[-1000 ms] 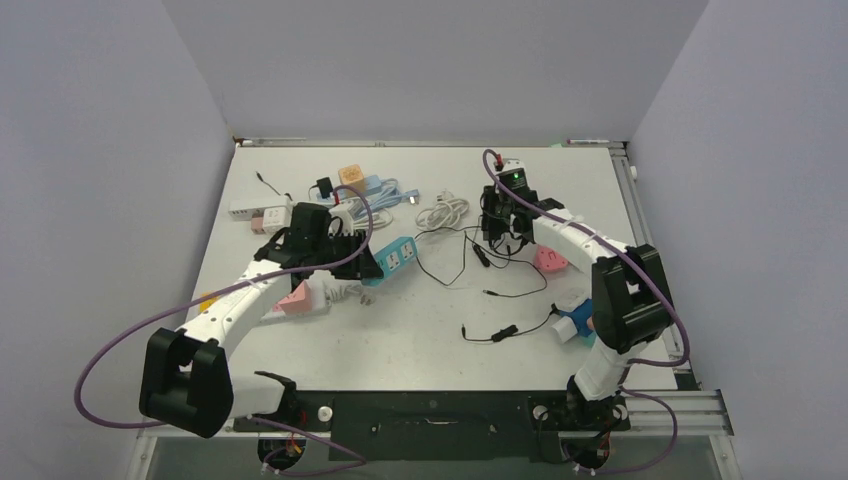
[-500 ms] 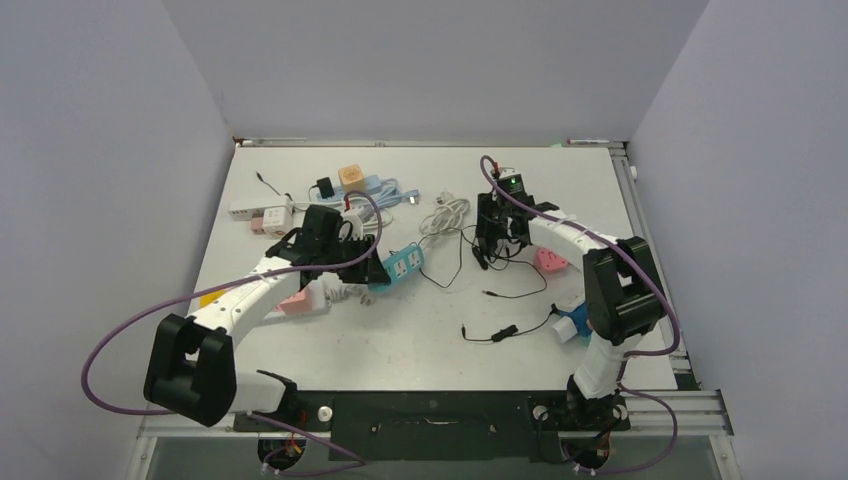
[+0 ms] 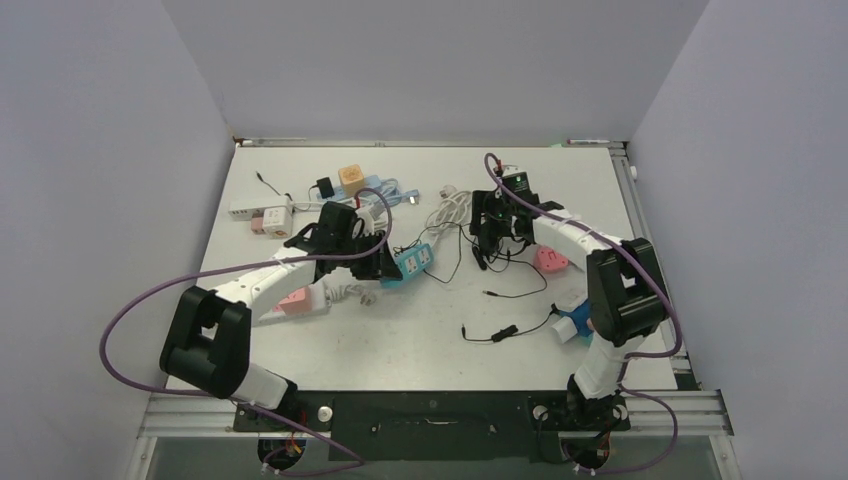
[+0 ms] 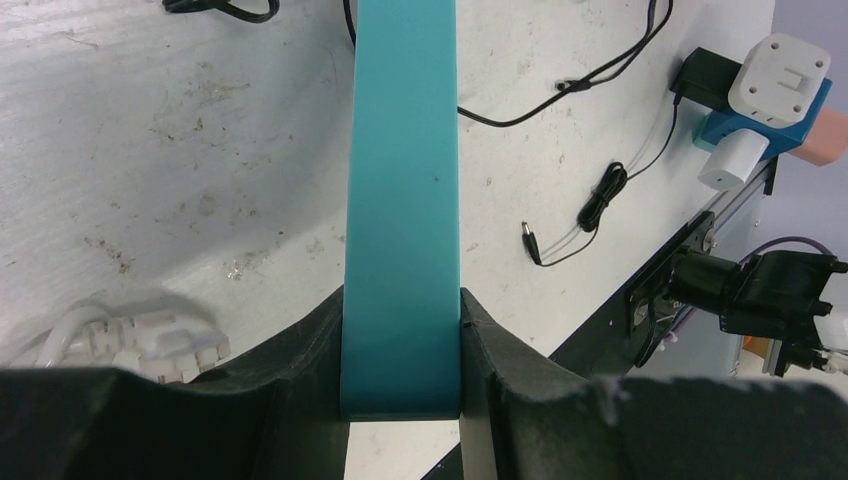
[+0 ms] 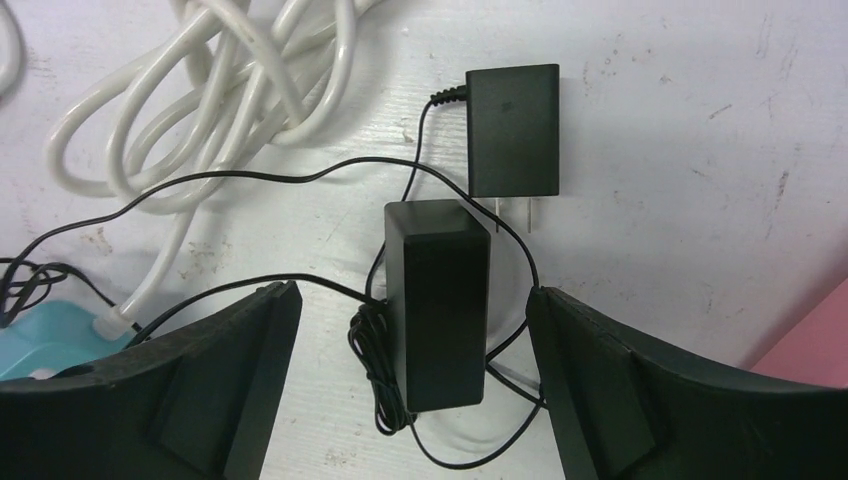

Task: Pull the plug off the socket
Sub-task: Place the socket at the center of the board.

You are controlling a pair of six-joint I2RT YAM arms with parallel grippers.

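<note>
Table [image 3: 400,330] clutter is the main hazard here, with sockets, cords and chargers spread across the far half. The left gripper [image 4: 400,300] has its jaws clamped on the broad faces of the teal power strip [image 4: 402,150], holding it near the table's middle. A coiled white cable [image 5: 230,90] lies just beside it. The right gripper [image 5: 412,298] hovers with its jaws wide apart, straddling a black adapter [image 5: 438,310] that lies flat among thin black cords. A second adapter [image 5: 512,130], prongs bare, lies just beyond it. Whether any plug sits in the strip I cannot tell. The step in hand seems to be letting go of the adapter, already pulled off: open the jaws clear of the adapter's sides, avoid catching the cords, then move away while the left gripper holds the strip firm.
</note>
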